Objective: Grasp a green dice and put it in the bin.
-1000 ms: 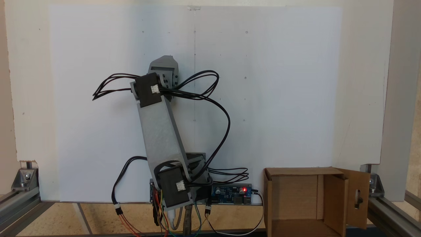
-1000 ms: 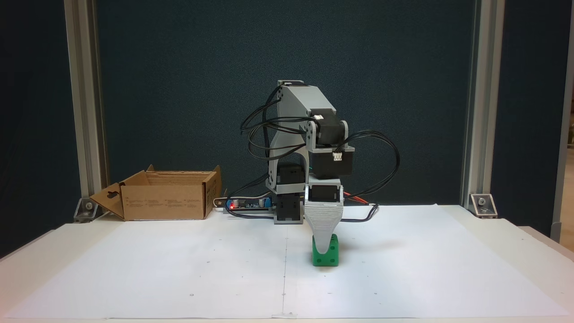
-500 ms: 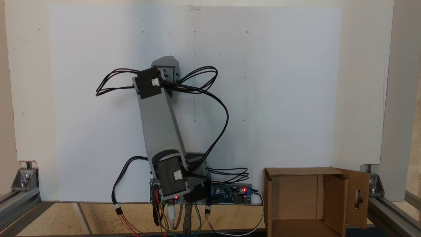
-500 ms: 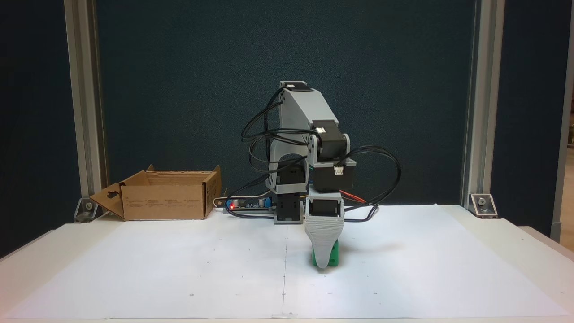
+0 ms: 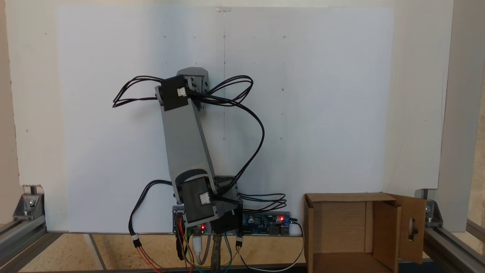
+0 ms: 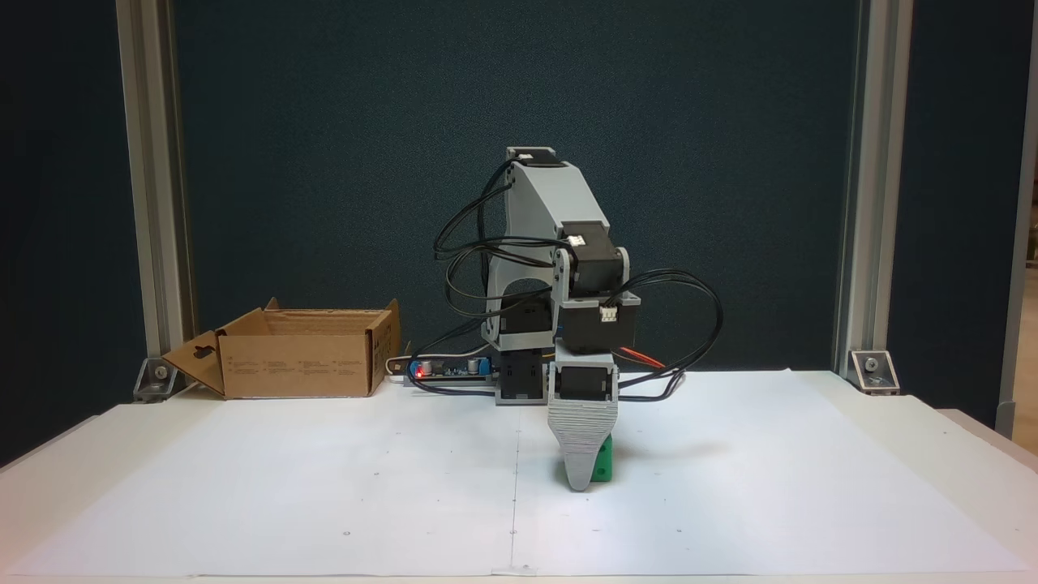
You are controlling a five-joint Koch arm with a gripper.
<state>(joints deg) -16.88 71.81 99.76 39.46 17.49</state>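
Dark blue backdrop, aluminium frame posts, white paper-covered worktop (image 6: 324,487). Grey printed pincer (image 6: 581,478) lowered over small bright green plastic dice (image 6: 602,467) resting mid-worktop; whether clenched or released cannot be told, one jaw hiding the other. Lift and carry remain; brown corrugated cardboard bin (image 6: 300,365), flaps open, stands well apart.

Over the last second we see the end effector (image 6: 580,483) come down in a fixed view, from the top of the green dice (image 6: 602,465) near the frame's centre until its grey tip sits at the white paper (image 6: 324,487), covering the cube's left part. The dice shows less green than before. From above, the arm (image 5: 185,140) has swung its upper end slightly rightward and upward in the frame.
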